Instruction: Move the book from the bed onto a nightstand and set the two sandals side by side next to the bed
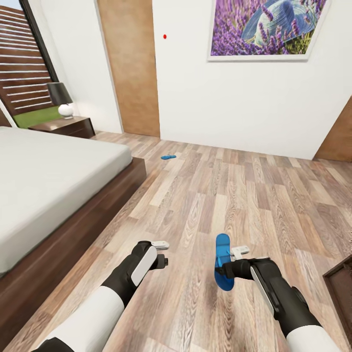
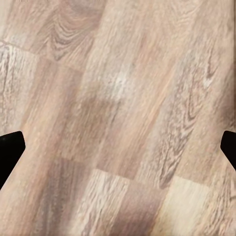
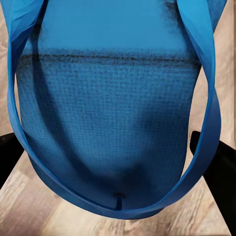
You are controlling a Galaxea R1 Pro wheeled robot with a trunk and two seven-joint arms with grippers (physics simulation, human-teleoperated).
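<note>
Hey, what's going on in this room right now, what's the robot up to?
The robot is in a bedroom, holding one blue sandal in its right gripper above the wood floor. Its left gripper is open and empty. The other sandal lies on the floor near the far wall, past the foot of the bed. The pair is not yet together.

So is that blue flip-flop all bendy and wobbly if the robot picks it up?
Probably a bit bendy: the sandal at the right gripper has a thin flat sole. Its thin straps look floppy. It likely weighs little, and being flat it shouldn't roll.
</note>
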